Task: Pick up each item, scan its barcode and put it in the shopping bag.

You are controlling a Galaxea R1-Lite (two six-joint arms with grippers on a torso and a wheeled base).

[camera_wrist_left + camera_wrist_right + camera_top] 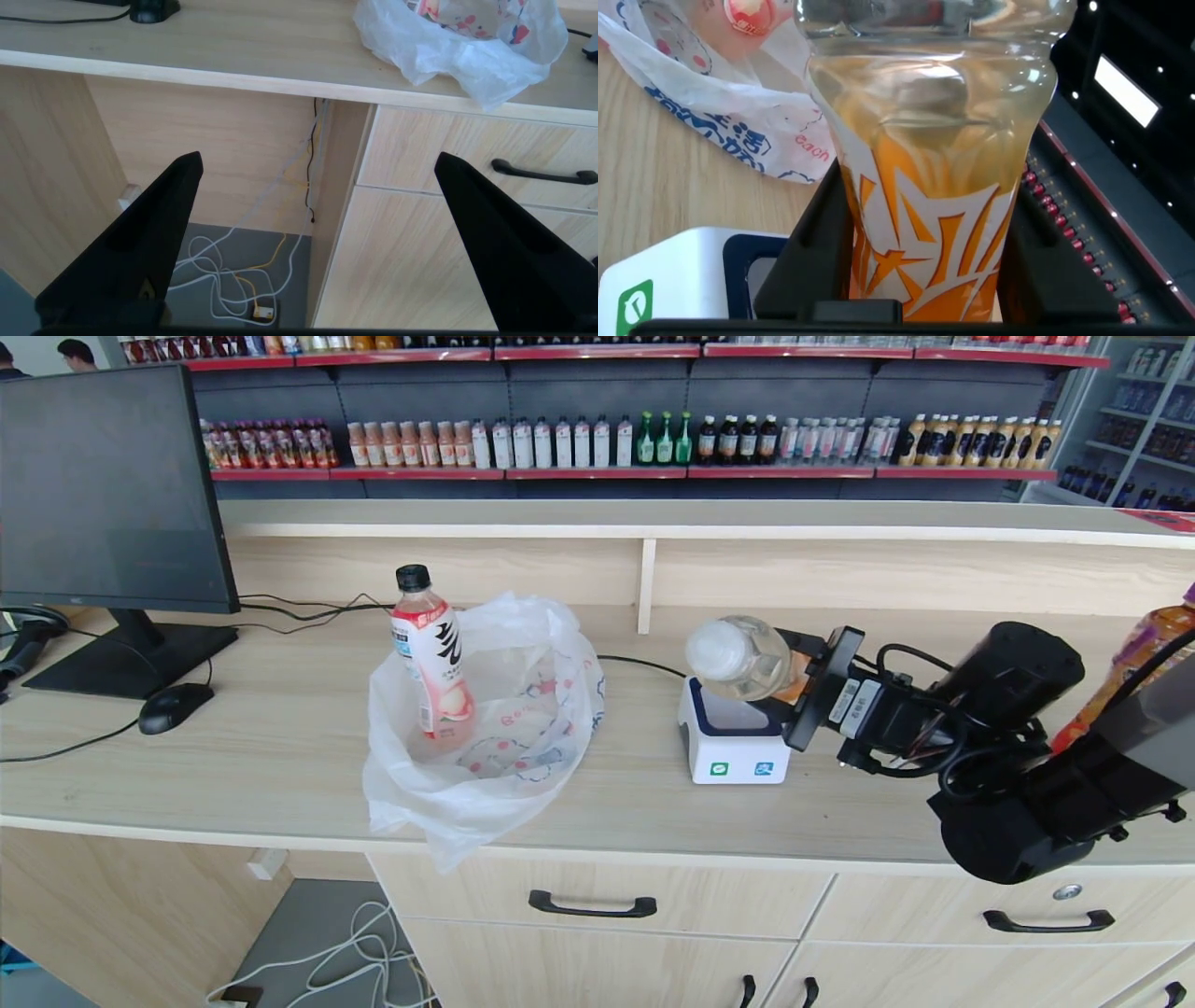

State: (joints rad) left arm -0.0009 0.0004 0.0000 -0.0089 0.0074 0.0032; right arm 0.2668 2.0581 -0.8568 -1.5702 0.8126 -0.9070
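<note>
One pink bottle [431, 653] stands in the plastic bag [551, 644], left of the scanner [733, 751]; right gripper [794, 683] clamps a clear bottle [738, 658] above it; left gripper [318, 243] gapes open

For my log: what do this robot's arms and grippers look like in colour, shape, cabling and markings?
The right arm is black, with fat, rounded cylindrical joint housings. Thin black cables loop loosely beside its wrist, which carries small white labels. The right gripper has flat black fingers. The left gripper has two plain black fingers tapering to narrow tips.
</note>
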